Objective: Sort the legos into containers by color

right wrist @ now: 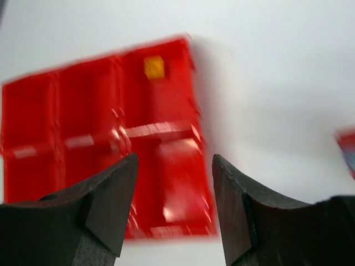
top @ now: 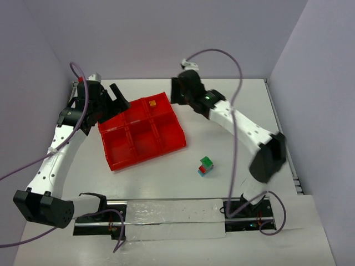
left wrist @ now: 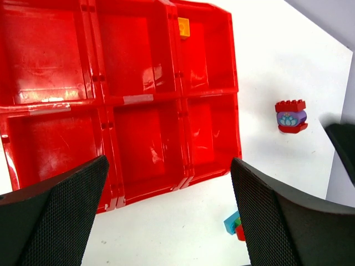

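The red tray [top: 117, 162] lies left of centre, its six compartments in a 2 x 3 grid. An orange-yellow brick [top: 152, 103] lies alone in its far right compartment, and it also shows in the left wrist view [left wrist: 183, 27] and, blurred, in the right wrist view [right wrist: 154, 66]. A small stack of green, red and teal-blue bricks [top: 206, 165] stands on the table right of the tray. My right gripper [top: 176, 95] is open and empty, just past the tray's far right corner. My left gripper [top: 113, 102] is open and empty above the tray's far left edge.
A red and purple piece [left wrist: 291, 116] stands on the table beyond the tray's right side. The brick stack [left wrist: 232, 223] peeks out beside my left gripper's right finger [left wrist: 277, 221]. Grey walls close the table at the back and both sides.
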